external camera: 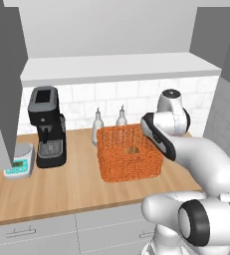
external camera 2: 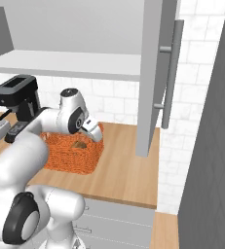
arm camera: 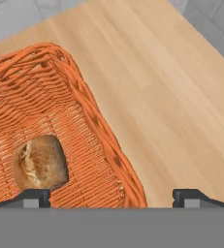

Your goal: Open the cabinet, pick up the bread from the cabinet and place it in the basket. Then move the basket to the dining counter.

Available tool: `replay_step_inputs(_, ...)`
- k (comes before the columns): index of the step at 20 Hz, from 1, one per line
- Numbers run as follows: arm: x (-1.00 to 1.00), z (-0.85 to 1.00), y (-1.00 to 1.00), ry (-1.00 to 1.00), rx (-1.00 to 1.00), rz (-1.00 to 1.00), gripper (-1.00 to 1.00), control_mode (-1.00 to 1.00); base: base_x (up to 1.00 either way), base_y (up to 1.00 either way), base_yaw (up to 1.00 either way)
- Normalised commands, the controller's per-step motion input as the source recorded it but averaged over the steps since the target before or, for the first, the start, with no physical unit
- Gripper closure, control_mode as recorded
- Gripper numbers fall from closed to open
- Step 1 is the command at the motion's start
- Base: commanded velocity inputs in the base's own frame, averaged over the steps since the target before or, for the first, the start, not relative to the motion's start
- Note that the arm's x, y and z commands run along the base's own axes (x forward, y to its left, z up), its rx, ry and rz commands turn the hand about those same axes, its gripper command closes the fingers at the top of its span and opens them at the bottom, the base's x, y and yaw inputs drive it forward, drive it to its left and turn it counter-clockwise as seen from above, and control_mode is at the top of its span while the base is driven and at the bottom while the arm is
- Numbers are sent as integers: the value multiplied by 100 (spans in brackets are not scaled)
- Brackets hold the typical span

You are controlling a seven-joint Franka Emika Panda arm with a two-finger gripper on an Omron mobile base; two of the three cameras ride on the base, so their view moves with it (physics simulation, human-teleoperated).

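Basket (arm camera: 91, 116) cut by hand view's left edge; arm hides its right rim in left base view.

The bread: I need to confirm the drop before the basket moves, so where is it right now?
The bread lies on the floor of the orange basket on the wood worktop, right of the coffee machine; the hand view shows it near one basket wall.

My tool (arm camera: 111, 199) hangs over the right wall of the basket (arm camera: 91, 114), one fingertip (arm camera: 31, 197) inside the rim, the other out over the tabletop (arm camera: 171, 97). The bread (arm camera: 40, 162) lies in the basket, just ahead of my inside fingertip. Left of the basket stands the coffee machine (external camera: 48, 127), two bottles (external camera: 97, 127) behind it, the open cabinet (external camera 2: 155, 73) door to my right.
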Motion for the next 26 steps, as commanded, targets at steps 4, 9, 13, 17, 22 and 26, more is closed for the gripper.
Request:
replay_step_inputs(4, 1, -44, 0, 4, -4, 8, -100, -100, 0, 0, 0)
replay_step_inputs(9, 5, -39, -3, 0, 0, 7, -100, -100, 0, 0, 0)
replay_step_inputs(13, 0, -33, -6, 7, 0, 5, -100, -100, 0, 0, 0)
replay_step_inputs(17, 0, -33, 0, 7, 0, 3, -100, -100, 0, 0, 0)
replay_step_inputs(22, 0, -40, 0, 7, 0, 3, -100, -100, 0, 0, 0)
replay_step_inputs(26, 0, -14, 0, 4, 0, 3, -100, -100, 0, 0, 0)
